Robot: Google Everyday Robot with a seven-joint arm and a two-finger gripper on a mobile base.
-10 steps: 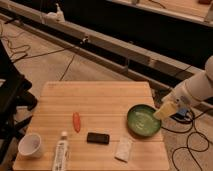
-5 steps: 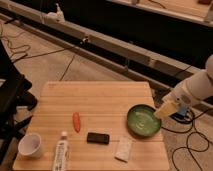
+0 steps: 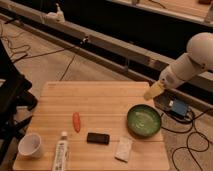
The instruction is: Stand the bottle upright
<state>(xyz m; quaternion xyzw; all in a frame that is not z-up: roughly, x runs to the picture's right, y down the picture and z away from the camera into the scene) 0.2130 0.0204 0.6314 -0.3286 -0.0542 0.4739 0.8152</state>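
Gripper (image 3: 152, 93) has moved back from over the green bowl's (image 3: 144, 120) right rim; it now hangs over the table's (image 3: 100, 97) rear-right edge, clear of everything. Fingers spread, holding nothing. Nothing on the table has moved.

Bottle (image 3: 61, 154) lies flat at front-left, cap pointing to the rear, just right of the white cup (image 3: 31, 145); can't tell if they touch.

Containers:
- bowl: right side of table, upright, inside shows only bare green surface
- cup: front-left corner, upright, mouth up, inside looks plain white

Between bottle and bowl: orange carrot-like piece (image 3: 76, 121), black block (image 3: 98, 138), flat whitish packet (image 3: 123, 148), all apart from each other.
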